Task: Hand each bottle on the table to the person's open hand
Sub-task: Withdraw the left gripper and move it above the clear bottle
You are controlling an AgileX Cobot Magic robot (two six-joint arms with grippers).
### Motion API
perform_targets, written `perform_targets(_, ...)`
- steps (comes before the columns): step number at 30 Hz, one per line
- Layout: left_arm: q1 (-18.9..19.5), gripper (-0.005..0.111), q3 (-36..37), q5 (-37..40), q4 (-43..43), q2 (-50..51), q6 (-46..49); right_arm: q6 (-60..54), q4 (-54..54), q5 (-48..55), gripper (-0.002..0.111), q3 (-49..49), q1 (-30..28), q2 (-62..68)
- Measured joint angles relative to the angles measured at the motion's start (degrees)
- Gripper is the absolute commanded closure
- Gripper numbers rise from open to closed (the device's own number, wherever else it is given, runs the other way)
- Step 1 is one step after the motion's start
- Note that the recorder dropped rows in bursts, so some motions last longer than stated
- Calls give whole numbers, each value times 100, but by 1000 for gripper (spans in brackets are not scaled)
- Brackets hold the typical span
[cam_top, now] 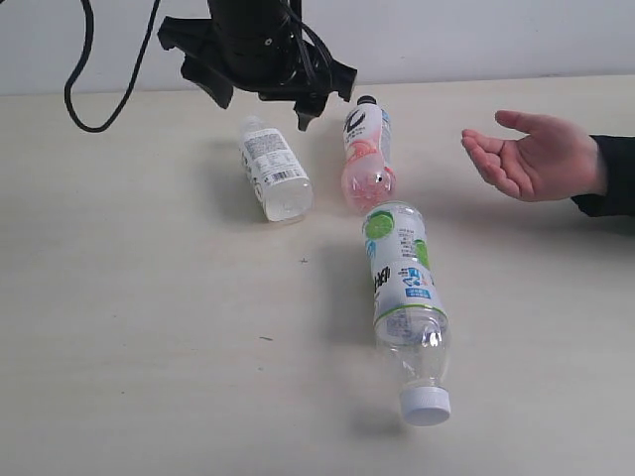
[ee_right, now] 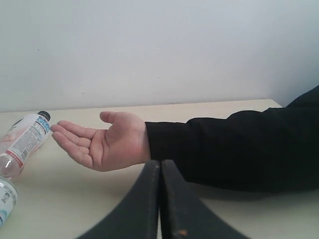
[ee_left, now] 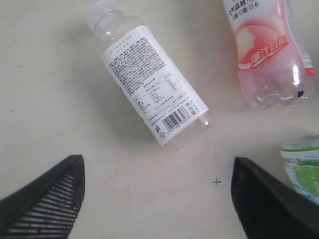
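Observation:
Three bottles lie on the table [cam_top: 149, 327]. A clear one with a white label [cam_top: 273, 171] [ee_left: 149, 82] is at the back. Beside it lies a pink one with a black cap [cam_top: 367, 149] [ee_left: 269, 50] [ee_right: 25, 139]. A green-and-white labelled one with a white cap [cam_top: 407, 307] [ee_left: 304, 164] [ee_right: 6, 196] lies nearer the front. My left gripper [cam_top: 263, 107] [ee_left: 158, 162] hovers open above the white-labelled bottle, holding nothing. The person's open hand [cam_top: 536, 154] [ee_right: 102, 142] waits palm up at the right. My right gripper [ee_right: 159, 164] is shut and empty, raised near the person's forearm; the exterior view does not show it.
The person's dark sleeve [cam_top: 615, 178] [ee_right: 234, 149] rests along the table's right side. A black cable [cam_top: 84, 89] hangs at the back left by the pale wall. Bare tabletop spreads across the left and front.

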Motion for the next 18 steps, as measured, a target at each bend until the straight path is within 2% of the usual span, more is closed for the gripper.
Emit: perform_targets(18,-10,30,0,-663,-82,0,2,0,0,0,108,0,0,0)
